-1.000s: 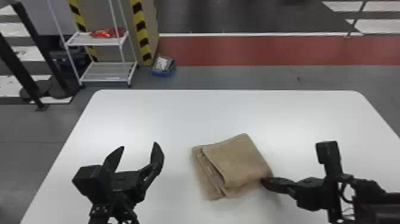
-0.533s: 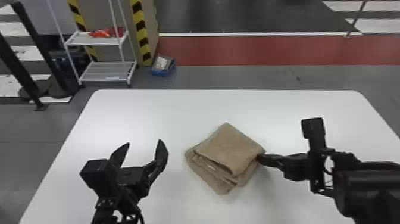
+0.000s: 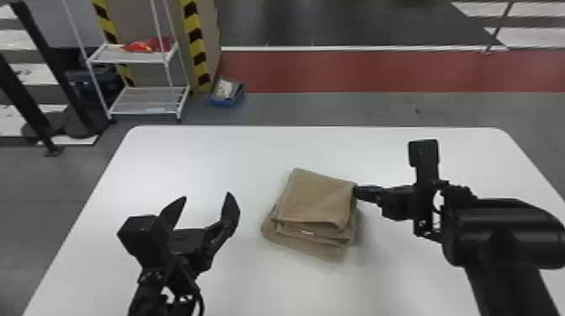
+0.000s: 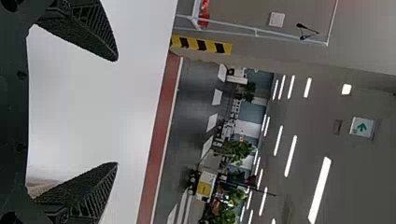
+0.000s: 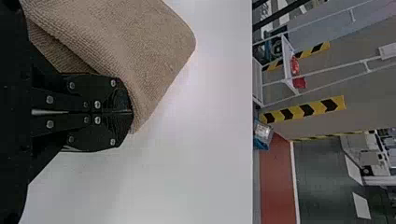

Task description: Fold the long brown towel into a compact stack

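While right gripper [image 3: 356,192] pinches it, towel [image 3: 315,199] (squarish) lies askew.

A brown towel [image 3: 314,201], folded into a squarish stack of several layers, lies on a white table [image 3: 201,168], its upper layers set slightly askew over a wider bottom fold that juts out toward the near side. The ribbed cloth shows rounded corners, and a small pale mark sits on a near edge.

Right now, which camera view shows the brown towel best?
The head view: it shows the folded towel, layers and outline. The right wrist view gives a close part at the right pincer; the left wrist view, probably a small edge.
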Motion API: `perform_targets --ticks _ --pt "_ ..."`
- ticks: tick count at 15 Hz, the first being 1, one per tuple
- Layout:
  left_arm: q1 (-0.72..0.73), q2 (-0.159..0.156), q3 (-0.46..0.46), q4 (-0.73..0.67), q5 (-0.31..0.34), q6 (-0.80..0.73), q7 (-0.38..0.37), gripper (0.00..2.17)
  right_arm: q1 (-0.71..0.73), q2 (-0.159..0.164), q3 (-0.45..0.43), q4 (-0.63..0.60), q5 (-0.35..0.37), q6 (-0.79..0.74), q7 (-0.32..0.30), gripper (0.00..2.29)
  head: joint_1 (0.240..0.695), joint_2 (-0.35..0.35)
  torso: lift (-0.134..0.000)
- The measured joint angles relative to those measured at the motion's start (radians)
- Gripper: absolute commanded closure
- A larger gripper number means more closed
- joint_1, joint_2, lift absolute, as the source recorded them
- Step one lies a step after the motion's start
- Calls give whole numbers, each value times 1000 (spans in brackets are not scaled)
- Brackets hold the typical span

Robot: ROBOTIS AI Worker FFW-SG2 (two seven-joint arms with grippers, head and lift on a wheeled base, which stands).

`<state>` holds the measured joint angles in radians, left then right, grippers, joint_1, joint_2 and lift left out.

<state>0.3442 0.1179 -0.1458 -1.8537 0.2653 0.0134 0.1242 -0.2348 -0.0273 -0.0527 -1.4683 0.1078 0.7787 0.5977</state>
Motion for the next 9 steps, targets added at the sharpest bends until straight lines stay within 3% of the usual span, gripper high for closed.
perform_targets --ticks 9 --pt "-77 29 -51 57 32 17 0 80 -101 26 3 176 0 -192 -34 2017 695 15 -91"
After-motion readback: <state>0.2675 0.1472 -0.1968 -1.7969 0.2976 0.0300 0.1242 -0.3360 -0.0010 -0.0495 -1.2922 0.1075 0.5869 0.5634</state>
